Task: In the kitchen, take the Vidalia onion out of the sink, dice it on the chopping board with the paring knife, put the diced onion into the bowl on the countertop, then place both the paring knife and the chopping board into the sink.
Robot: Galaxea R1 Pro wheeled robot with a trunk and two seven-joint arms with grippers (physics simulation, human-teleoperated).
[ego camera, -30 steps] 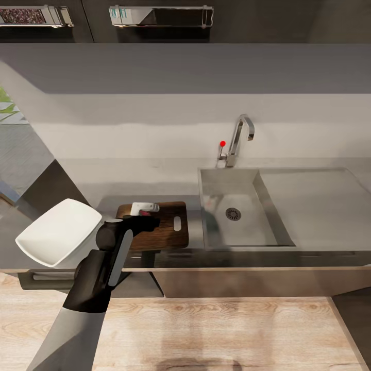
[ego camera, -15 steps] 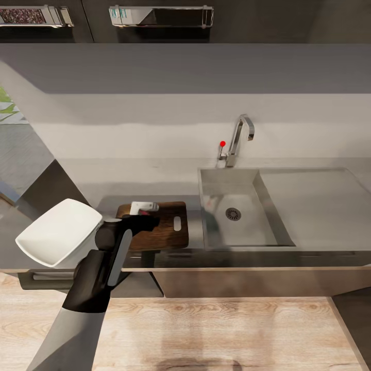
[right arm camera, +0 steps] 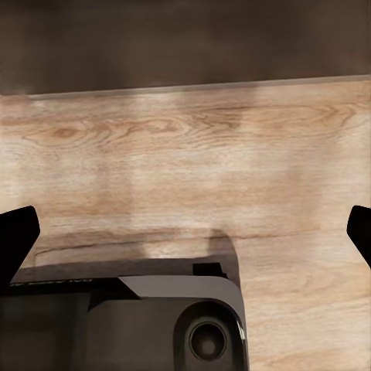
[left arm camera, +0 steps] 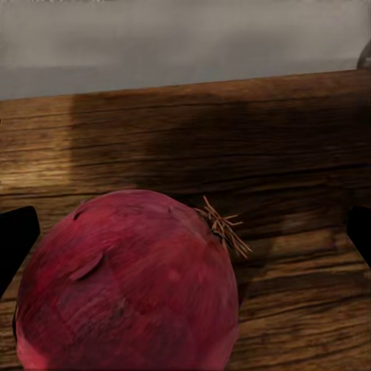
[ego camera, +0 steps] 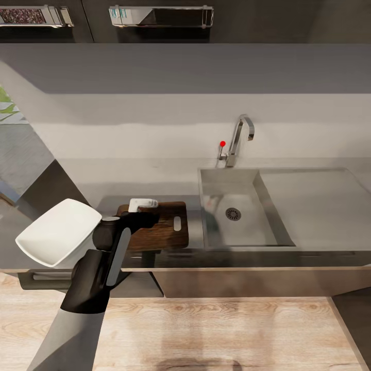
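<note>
Claw states: the left claw [left arm camera: 185,232] is spread, its two dark fingertips [left arm camera: 17,239] at opposite edges of the left wrist view with a dark red onion [left arm camera: 127,282] between them; no contact between tips and onion can be seen. The right claw [right arm camera: 185,232] is likewise spread and holds nothing, its tips framing light wood floor [right arm camera: 193,154] and part of the robot's dark base [right arm camera: 139,321].

Grey bench [ego camera: 129,178]: runs across the head view below a pale backsplash and black upper cabinets with chrome handles [ego camera: 161,15].

Steel sink [ego camera: 214,190]: set in the bench to the right, with a round drain, a flat drainboard [ego camera: 314,201] beside the basin and a chrome faucet [ego camera: 239,136] with a red knob behind it.

White bowl [ego camera: 59,232]: rounded-square, on the bench at the left, near the front edge.

Wooden chopping board [ego camera: 165,229]: lies between bowl and sink, its slot handle toward the sink. The left arm [ego camera: 103,263] reaches over its left part.

Onion: rests on the board, dry root fibres pointing up and sideways, well visible in the left wrist view, hidden by the arm in the head view.
</note>
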